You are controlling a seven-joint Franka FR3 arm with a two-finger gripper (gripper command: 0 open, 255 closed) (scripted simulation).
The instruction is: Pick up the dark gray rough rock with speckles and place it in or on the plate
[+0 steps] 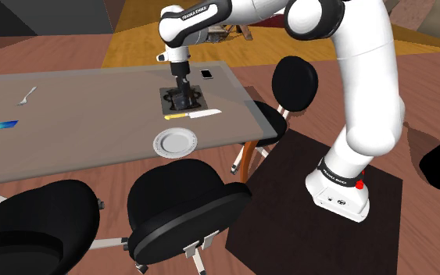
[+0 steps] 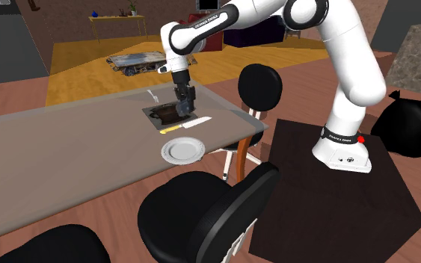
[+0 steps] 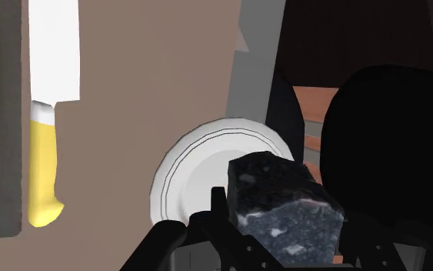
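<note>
Gripper (image 1: pixel 183 100) clamped on rock (image 3: pixel 284 202), 2 fingers on opp. flanks. Prob. stiff, heavy-ish, rough w/ good friction. Plate (image 3: pixel 191 177) nearby.

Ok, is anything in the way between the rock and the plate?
No, there's only a knife with a yellow handle, lying flat on the table off to the side of the hand, which clasps the rock, and the plate. It's low, so a carry above the table should probably clear it.
</note>
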